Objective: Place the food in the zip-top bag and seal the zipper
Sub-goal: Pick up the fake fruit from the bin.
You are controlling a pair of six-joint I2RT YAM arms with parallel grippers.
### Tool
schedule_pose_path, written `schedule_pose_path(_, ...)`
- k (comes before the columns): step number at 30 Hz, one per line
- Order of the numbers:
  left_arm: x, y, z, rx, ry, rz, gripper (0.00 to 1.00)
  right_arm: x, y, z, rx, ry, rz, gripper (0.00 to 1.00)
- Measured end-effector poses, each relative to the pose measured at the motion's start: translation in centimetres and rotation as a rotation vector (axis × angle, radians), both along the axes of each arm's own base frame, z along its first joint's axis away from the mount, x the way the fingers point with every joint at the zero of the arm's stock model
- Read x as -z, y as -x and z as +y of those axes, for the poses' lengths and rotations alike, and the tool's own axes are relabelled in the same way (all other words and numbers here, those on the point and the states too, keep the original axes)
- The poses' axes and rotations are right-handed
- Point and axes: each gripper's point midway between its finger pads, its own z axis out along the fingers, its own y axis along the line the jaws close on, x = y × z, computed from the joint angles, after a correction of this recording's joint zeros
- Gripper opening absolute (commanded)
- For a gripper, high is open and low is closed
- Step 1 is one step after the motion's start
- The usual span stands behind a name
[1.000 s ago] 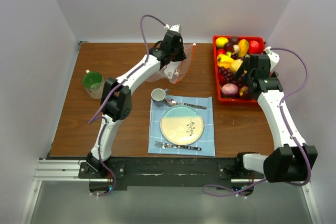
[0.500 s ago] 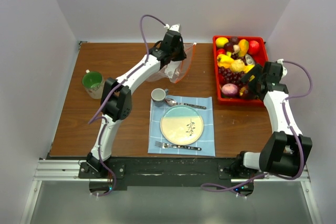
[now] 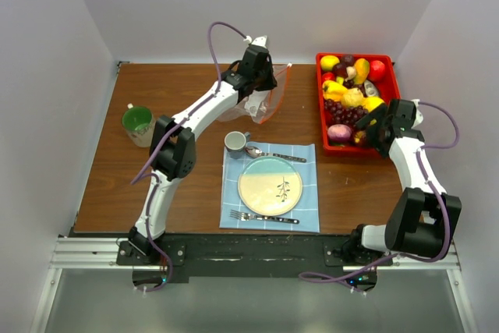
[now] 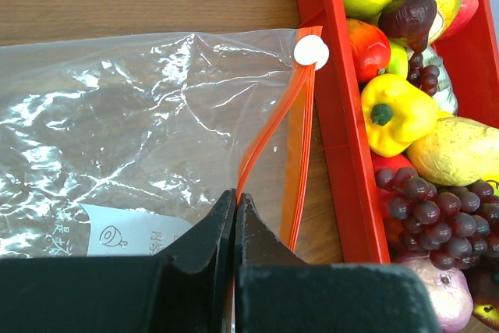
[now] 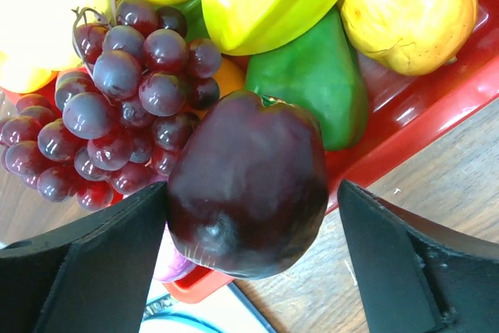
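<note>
The clear zip-top bag (image 3: 265,104) hangs at the table's back centre. It shows large in the left wrist view (image 4: 140,130), with its orange-red zipper (image 4: 269,134) and white slider (image 4: 311,52). My left gripper (image 4: 235,196) is shut on the zipper strip at the bag's mouth edge. The food (image 3: 347,83) fills a red tray (image 3: 390,60). My right gripper (image 5: 253,193) is open at the tray's near right corner (image 3: 373,126), its fingers either side of a dark purple fruit (image 5: 249,185). The left finger (image 5: 101,263) touches the fruit. Purple grapes (image 5: 117,115) and a green piece (image 5: 312,76) lie beside it.
A green mug (image 3: 139,124) stands at the left. A small grey cup (image 3: 236,142), a spoon (image 3: 273,154), a plate (image 3: 270,186) and a fork (image 3: 261,217) sit on a blue placemat (image 3: 308,220) at the front centre. The red tray's wall (image 4: 335,138) runs right beside the bag.
My right arm has swung from over the tray's right side toward its near right corner and come down onto the food. My left arm and the bag have not moved.
</note>
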Motion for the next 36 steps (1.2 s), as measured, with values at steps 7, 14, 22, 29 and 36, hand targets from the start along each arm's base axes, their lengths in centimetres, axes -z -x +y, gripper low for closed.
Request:
schedule_pose_path(7, 0.0, 0.0, 0.0, 0.000, 0.000, 0.000, 0.00, -0.4, 0.3, -0.3, 0.012, 0.016, -0.003, 0.50)
schedule_pose_path(14, 0.0, 0.1, -0.1, -0.002, -0.003, -0.001, 0.00, -1.8, 1.0, -0.3, 0.004, 0.034, -0.026, 0.28)
schedule_pose_path(22, 0.0, 0.4, -0.5, 0.000, 0.000, 0.003, 0.00, -4.3, 1.9, 0.4, -0.041, 0.048, -0.088, 0.26)
schedule_pose_path(29, -0.4, 0.7, -0.9, 0.008, 0.004, 0.001, 0.00, -8.7, -0.6, 6.7, -0.254, 0.021, -0.216, 0.26)
schedule_pose_path(36, -0.6, 1.3, -1.2, 0.030, 0.014, 0.024, 0.00, -16.0, -6.3, 20.1, -0.611, -0.062, -0.475, 0.23)
